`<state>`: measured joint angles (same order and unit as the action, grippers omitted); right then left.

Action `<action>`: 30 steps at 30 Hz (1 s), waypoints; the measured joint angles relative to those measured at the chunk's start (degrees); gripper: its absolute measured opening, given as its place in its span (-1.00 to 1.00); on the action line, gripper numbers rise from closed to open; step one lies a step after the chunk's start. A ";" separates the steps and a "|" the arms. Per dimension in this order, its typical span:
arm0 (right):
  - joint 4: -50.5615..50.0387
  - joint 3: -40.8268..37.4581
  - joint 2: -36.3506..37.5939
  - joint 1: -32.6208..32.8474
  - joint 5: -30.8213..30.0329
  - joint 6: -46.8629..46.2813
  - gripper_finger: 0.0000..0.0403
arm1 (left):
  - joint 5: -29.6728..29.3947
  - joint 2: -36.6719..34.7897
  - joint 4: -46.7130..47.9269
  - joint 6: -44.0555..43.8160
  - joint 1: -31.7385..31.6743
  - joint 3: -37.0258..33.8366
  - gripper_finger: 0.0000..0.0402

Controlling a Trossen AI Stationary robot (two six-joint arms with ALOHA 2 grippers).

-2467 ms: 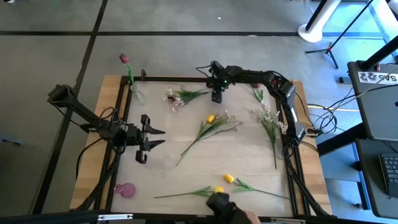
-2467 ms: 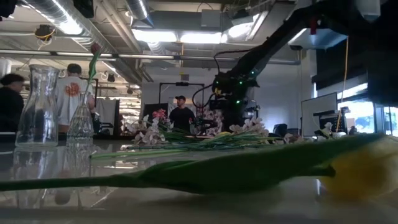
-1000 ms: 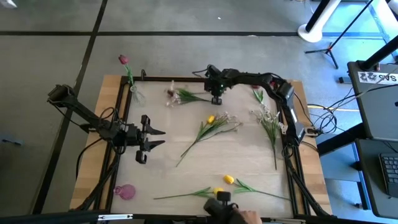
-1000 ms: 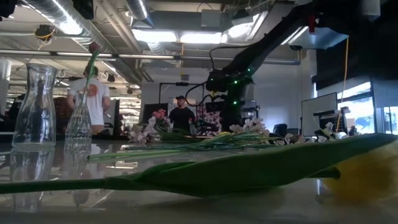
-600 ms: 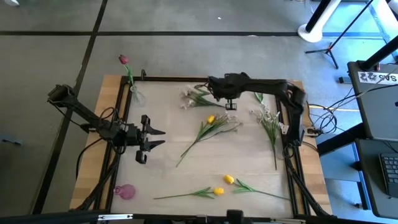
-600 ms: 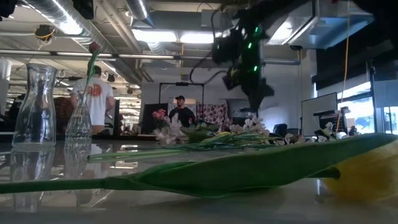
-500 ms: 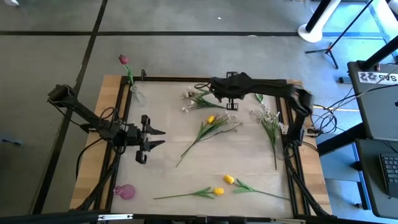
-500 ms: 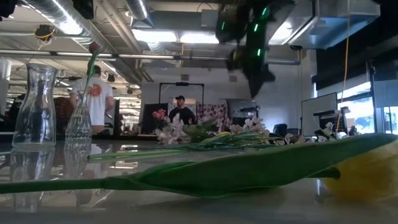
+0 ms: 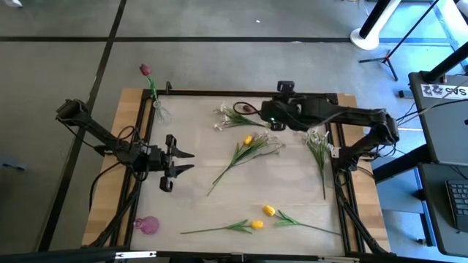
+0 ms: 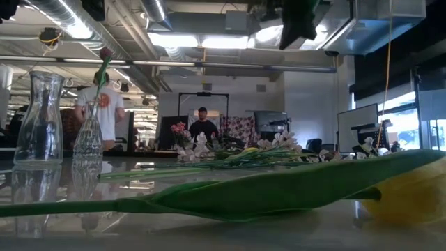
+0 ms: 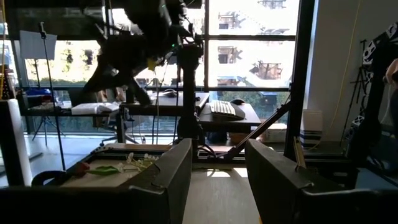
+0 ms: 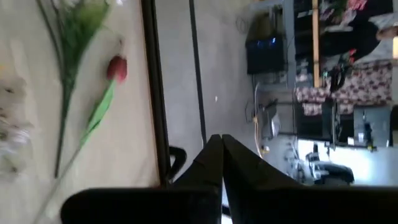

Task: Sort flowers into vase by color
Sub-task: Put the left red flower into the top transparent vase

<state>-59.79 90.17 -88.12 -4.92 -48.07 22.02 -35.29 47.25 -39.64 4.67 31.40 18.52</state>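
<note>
My right gripper (image 9: 265,114) hangs high over the table's far middle, shut, and I see nothing between its fingers (image 12: 216,140). Just left of it a white spray (image 9: 232,117) lies flat on the table. A red tulip (image 12: 116,67) lies by the far right edge. Another red tulip (image 9: 145,69) stands with its stem in the slim glass vase (image 9: 156,109) at the far left corner. A yellow tulip with white blossoms (image 9: 248,144) lies mid-table. My left gripper (image 9: 189,161) waits open at the left.
A white spray (image 9: 317,146) lies along the right edge and two yellow tulips (image 9: 263,216) near the front edge. A second vase (image 9: 146,223) stands at the near left corner. A dark frame rail (image 9: 241,93) borders the table. People stand in the room behind.
My right gripper has risen steeply from the far edge and swung toward the table's right. The white spray has slid a little rightward along the table with it and now lies flat there. A person at the near edge has withdrawn.
</note>
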 joint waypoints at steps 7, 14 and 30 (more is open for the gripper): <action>-1.70 -0.18 0.52 -0.42 15.51 -7.36 -0.97 | 0.00 0.00 0.00 0.00 0.00 0.00 -0.27; 15.57 -12.71 0.01 -11.61 37.08 -6.63 -0.70 | 0.31 -0.01 0.02 -0.02 0.00 0.00 -0.27; 46.17 -35.14 -14.17 -31.82 54.83 -7.23 -0.07 | 3.28 -0.01 -1.52 1.79 -3.67 0.00 -0.27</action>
<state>-13.62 55.04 -102.30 -36.75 6.76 14.79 -32.01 47.24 -41.16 6.46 27.73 18.52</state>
